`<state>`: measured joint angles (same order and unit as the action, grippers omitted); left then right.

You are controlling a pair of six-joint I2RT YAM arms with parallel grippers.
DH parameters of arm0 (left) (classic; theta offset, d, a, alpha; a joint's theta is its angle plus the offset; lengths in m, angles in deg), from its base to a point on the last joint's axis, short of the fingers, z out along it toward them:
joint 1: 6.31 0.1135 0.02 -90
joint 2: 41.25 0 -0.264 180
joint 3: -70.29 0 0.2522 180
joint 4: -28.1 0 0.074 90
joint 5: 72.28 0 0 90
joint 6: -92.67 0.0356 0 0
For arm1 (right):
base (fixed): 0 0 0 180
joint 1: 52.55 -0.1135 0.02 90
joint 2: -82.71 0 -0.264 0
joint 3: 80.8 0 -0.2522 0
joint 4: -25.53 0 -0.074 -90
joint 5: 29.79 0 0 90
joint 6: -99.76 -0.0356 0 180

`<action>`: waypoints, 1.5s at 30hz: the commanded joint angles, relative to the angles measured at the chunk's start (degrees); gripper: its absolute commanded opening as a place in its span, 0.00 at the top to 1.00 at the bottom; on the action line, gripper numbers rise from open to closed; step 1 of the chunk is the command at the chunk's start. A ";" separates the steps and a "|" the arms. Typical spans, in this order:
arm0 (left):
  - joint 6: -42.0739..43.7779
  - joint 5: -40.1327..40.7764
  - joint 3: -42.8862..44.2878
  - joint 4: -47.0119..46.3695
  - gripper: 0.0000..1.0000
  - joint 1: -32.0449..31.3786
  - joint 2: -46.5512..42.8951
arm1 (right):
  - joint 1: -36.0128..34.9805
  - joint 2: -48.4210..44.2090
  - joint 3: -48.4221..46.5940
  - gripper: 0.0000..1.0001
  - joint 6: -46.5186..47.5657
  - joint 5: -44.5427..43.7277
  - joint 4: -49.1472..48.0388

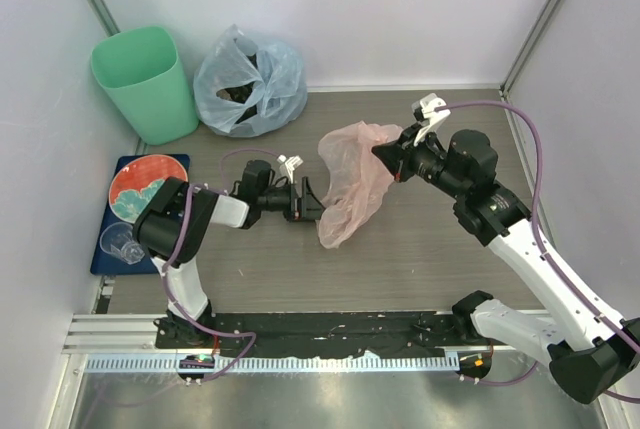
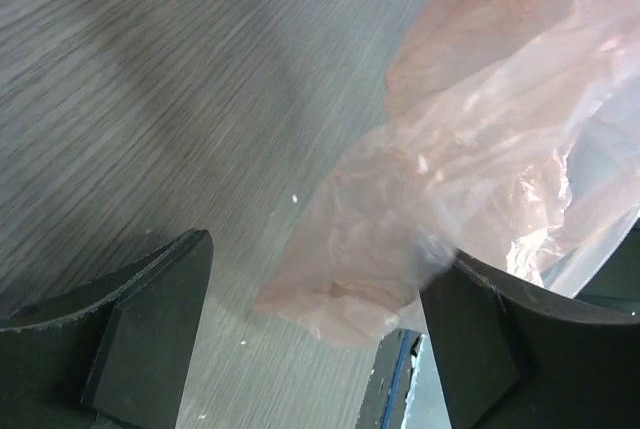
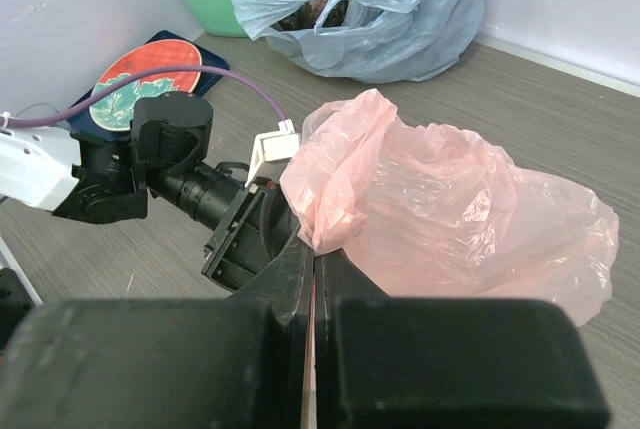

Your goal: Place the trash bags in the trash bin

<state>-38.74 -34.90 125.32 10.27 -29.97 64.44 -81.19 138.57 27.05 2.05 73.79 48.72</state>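
The pale-pink trash bag (image 1: 352, 177) hangs in mid-table, its lower end near the wooden surface. My right gripper (image 1: 381, 153) is shut on the bag's upper edge; in the right wrist view the closed jaws pinch the bag (image 3: 440, 219) at my right gripper (image 3: 314, 252). My left gripper (image 1: 312, 199) is open just left of the bag's lower part; in the left wrist view the bag (image 2: 450, 179) hangs between the spread fingers of my left gripper (image 2: 315, 334), touching the right one. The mint-green trash bin (image 1: 147, 82) stands at the back left, empty side visible.
A bulging pale-blue bag (image 1: 250, 81) sits right of the bin against the back wall. A blue tray (image 1: 104, 241) with a red patterned plate (image 1: 143, 185) and a clear cup (image 1: 120, 244) lies at the left edge. White walls enclose the table.
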 commanded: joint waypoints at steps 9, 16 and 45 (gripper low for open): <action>-5.44 -2.13 -1.55 -3.69 0.90 8.33 -6.80 | 3.85 -2.58 -3.40 0.99 2.60 -2.15 4.00; 15.65 5.32 12.66 33.42 1.00 10.04 -21.75 | 7.55 -1.03 1.43 0.99 9.29 -5.68 17.11; 48.27 21.63 29.23 67.72 1.00 -2.44 -13.48 | 10.63 17.36 0.39 0.99 38.03 2.18 40.65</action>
<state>7.25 -11.14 162.85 54.07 -32.63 45.44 -70.11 154.37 24.64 33.40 71.85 66.45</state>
